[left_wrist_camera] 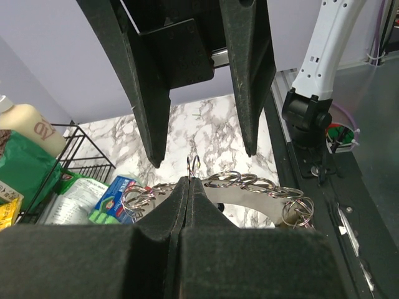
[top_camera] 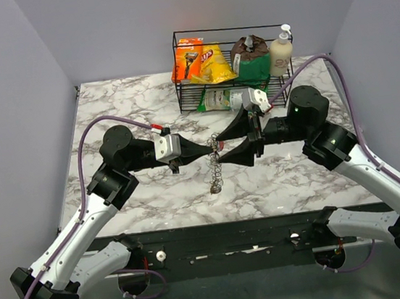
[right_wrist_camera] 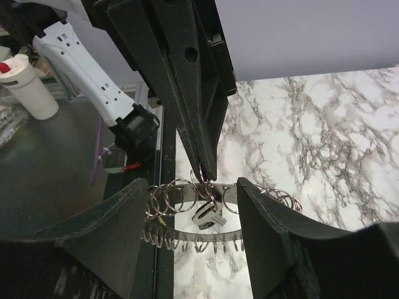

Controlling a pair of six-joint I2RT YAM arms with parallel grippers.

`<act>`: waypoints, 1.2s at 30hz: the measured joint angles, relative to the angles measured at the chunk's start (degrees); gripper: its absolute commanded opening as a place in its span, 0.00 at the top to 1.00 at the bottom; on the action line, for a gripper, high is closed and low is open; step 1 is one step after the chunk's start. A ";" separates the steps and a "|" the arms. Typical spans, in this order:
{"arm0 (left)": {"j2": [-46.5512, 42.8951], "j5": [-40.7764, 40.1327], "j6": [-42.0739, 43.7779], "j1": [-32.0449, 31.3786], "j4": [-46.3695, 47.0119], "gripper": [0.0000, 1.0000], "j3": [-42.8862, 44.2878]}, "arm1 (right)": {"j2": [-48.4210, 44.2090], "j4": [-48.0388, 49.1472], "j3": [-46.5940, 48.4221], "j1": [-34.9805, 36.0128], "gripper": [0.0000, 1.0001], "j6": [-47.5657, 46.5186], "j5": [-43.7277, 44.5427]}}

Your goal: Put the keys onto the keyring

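We see the left gripper [left_wrist_camera: 189, 182] with its jaws pressed together, pinching the keyring [left_wrist_camera: 193, 166] at the very tips; a small loop stands out just past them. Its chain [top_camera: 216, 173] of linked rings hangs below the pinch. The right gripper [right_wrist_camera: 190, 187] faces it with jaws apart, one finger on either side of the left tips and the ring. A small silver piece [right_wrist_camera: 209, 215] dangles between the right jaws; we cannot tell whether it is a key.
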 measured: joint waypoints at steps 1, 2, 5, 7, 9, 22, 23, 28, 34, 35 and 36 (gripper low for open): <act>0.00 0.00 -0.07 0.00 0.07 1.00 -0.02 | 0.22 0.09 0.00 0.00 0.38 0.13 -0.17; 0.00 0.02 -0.11 0.00 0.09 1.00 -0.02 | 0.44 0.13 0.00 0.00 0.40 0.42 -0.33; 0.00 0.04 -0.26 0.00 0.26 1.00 -0.09 | 0.52 0.24 0.00 0.00 0.46 0.72 -0.63; 0.00 0.02 -0.31 0.00 0.31 1.00 -0.11 | 0.52 0.59 0.00 0.00 0.47 0.83 -0.72; 0.00 0.02 -0.35 0.00 0.44 1.00 -0.11 | 0.52 0.61 0.00 0.00 0.51 0.98 -0.76; -0.20 0.04 -1.40 0.00 1.75 1.00 -0.83 | 0.57 1.51 -0.39 0.00 0.58 1.14 -0.90; -0.24 0.04 -1.42 0.00 1.81 1.00 -0.94 | 0.59 1.64 -0.50 0.00 0.58 1.14 -0.90; -0.44 0.07 -1.60 0.00 1.81 1.00 -1.20 | 0.96 1.81 -1.16 0.00 0.58 1.14 -0.79; -0.76 0.11 -1.81 0.00 1.86 1.00 -1.49 | 1.07 1.86 -1.75 0.00 0.68 1.14 0.28; -0.81 0.11 -1.84 0.00 1.86 1.00 -1.49 | 1.07 1.88 -1.75 0.00 0.72 1.11 0.35; -0.83 0.11 -1.88 0.00 1.88 1.00 -1.51 | 1.07 1.92 -1.77 0.00 0.74 1.16 0.44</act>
